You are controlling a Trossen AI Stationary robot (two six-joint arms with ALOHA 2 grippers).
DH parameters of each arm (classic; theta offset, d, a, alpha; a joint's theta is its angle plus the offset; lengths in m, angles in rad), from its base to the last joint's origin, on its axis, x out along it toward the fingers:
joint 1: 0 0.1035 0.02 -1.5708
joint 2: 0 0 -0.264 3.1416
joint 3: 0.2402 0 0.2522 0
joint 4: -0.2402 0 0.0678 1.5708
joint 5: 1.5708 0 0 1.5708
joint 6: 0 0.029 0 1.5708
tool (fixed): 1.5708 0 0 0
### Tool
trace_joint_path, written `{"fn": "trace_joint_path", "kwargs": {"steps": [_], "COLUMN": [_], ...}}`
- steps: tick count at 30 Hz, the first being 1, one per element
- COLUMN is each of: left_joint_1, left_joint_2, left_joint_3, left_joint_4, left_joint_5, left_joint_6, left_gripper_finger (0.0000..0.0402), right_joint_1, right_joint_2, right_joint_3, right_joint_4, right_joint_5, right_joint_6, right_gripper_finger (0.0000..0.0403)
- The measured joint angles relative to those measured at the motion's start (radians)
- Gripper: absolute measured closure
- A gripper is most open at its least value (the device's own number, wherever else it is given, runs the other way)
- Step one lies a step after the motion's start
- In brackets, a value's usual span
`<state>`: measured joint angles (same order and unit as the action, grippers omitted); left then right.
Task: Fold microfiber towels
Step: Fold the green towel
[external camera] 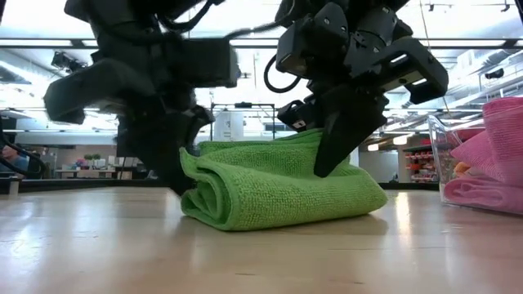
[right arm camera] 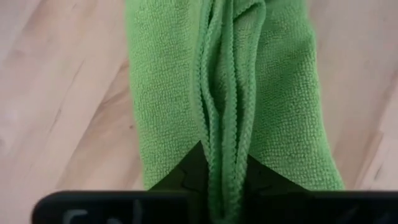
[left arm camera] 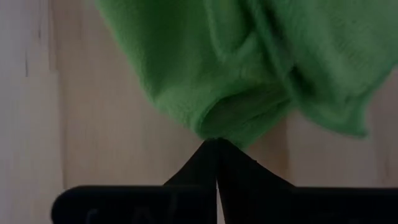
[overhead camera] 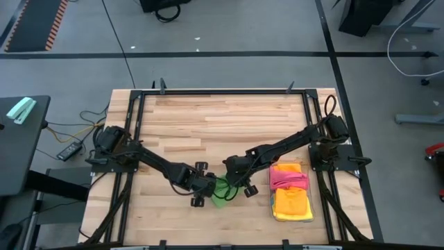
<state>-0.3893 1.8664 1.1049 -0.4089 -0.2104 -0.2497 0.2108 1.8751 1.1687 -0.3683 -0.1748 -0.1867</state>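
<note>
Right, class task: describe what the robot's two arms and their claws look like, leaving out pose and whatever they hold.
Both arms are dark, nearly black, built of slim jointed segments on blocky bases at the table's side edges, with black cables looping by the bases. The left claw and right claw are boxy dark heads. Each ends in two flat black fingers tapering to a point. No markings are readable.

A green microfiber towel (external camera: 278, 184) is seen folded into a thick, rounded bundle on the wooden table, near its front edge at the middle, its layered hems (right arm camera: 227, 118) gathered in a ridge along the top. Off to the right, a pink towel (overhead camera: 288, 178) is draped over folded yellow and orange towels (overhead camera: 291, 203) in a stack.
</note>
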Motion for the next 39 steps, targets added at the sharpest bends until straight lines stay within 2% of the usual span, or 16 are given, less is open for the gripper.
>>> {"fn": "trace_joint_path", "kwargs": {"steps": [7,12,15,18,25,33,39], "left_joint_1": [-0.007,-0.006,-0.008,-0.008,-0.008,-0.012,-0.015], "left_joint_2": [0.0,0.0,0.0,0.0,0.0,0.0,0.0], "left_joint_3": [0.0,0.0,0.0,0.0,0.0,0.0,0.0], "left_joint_4": [0.051,0.051,0.047,0.044,0.044,0.045,0.045], "left_joint_5": [-0.018,-0.022,-0.022,-0.022,-0.022,-0.022,-0.022], "left_joint_6": [0.037,0.036,0.026,0.026,0.026,0.026,0.027], "left_gripper_finger": [0.038,0.0391,0.0394,0.0387,0.0371,0.0393,0.0381], "right_joint_1": [-0.011,-0.034,-0.05,-0.053,-0.054,-0.054,-0.059], "right_joint_2": [-0.015,-0.015,-0.015,-0.015,-0.01,-0.049,-0.09], "right_joint_3": [0.002,0.002,0.002,0.002,0.002,0.002,0.002], "right_joint_4": [0.003,0.019,0.02,0.02,0.022,0.004,0.005], "right_joint_5": [-0.037,0.018,-0.005,-0.043,-0.048,-0.102,-0.088], "right_joint_6": [0.004,0.031,0.024,-0.004,-0.03,-0.047,-0.073], "right_gripper_finger": [0.0314,0.029,0.0287,0.0304,0.0389,0.0387,0.0386]}}
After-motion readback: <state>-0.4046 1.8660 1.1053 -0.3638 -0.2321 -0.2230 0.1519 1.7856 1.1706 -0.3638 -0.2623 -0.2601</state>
